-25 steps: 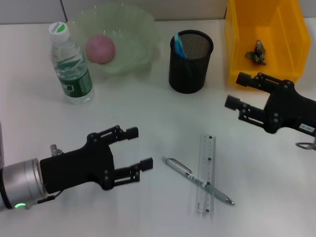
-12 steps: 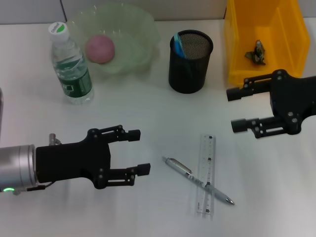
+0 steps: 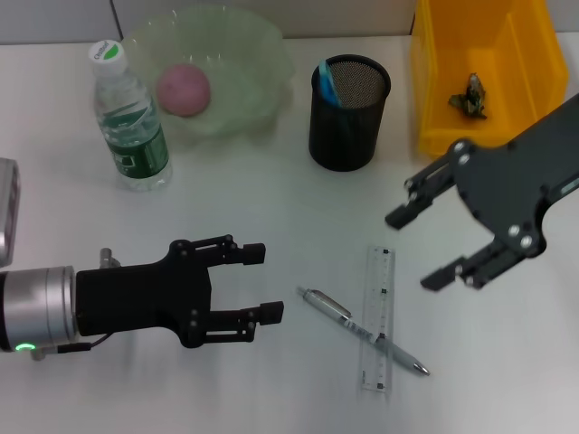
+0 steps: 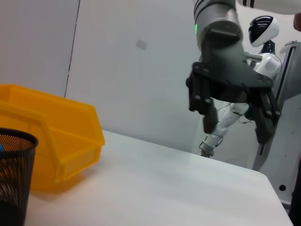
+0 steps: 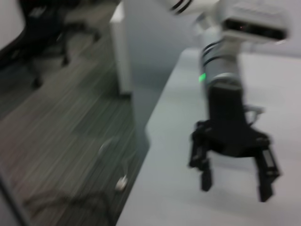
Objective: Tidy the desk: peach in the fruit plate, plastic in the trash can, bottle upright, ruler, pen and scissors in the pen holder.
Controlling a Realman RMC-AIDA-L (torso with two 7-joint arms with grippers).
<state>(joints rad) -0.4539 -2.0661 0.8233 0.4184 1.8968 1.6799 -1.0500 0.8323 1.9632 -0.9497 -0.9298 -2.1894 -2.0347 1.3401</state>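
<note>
Counting the desk now: one water bottle [image 3: 131,117] standing upright, one pale green fruit plate [image 3: 258,63] with one peach [image 3: 184,89] in it. One black mesh pen holder [image 3: 350,113], one blue-handled item [image 3: 327,84] poking from it. One yellow bin [image 3: 479,54] holding one crumpled scrap [image 3: 469,97]. One clear ruler [image 3: 379,318], one pen [image 3: 362,331] lying across it. Two grippers over the table: left gripper [image 3: 261,284] spread wide, right gripper [image 3: 414,247] part open.

Bright, even overhead light; soft faint shadows on the white counter [image 3: 271,199]. Head and left wrist views sharp. Right wrist view blurred throughout.
</note>
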